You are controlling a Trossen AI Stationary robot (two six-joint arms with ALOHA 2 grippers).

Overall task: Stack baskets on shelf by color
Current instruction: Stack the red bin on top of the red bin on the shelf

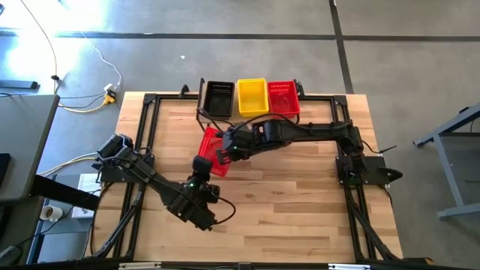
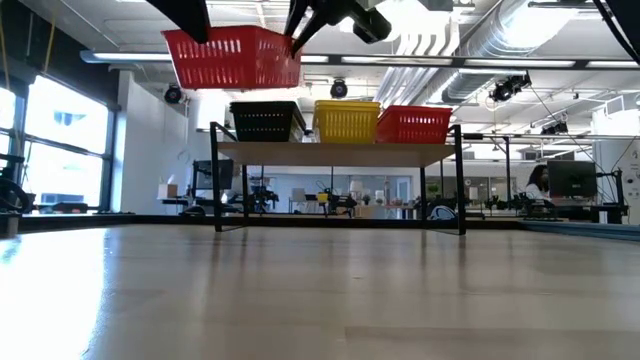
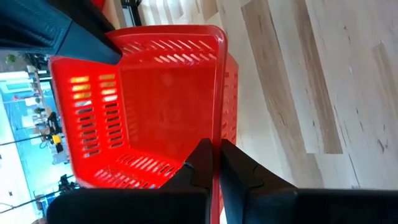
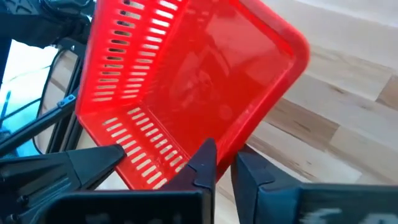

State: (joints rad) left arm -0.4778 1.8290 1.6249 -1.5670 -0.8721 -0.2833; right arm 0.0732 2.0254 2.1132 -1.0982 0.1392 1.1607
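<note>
Mid-handover: left gripper (image 3: 214, 163) and right gripper (image 4: 222, 163) both clamp 1 red perforated plastic basket (image 1: 211, 142), airborne before the wooden-topped shelf (image 2: 335, 153). Next, I judge, left releases.

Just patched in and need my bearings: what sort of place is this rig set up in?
Most likely a robotics lab or open industrial workspace: exposed ceiling ducts, a polished concrete floor, and a person at a monitor beyond the wooden table.

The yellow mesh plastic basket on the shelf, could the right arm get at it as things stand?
Probably not yet: the right pincer is shut on the red mesh plastic basket's wall, as is the left pincer.
</note>
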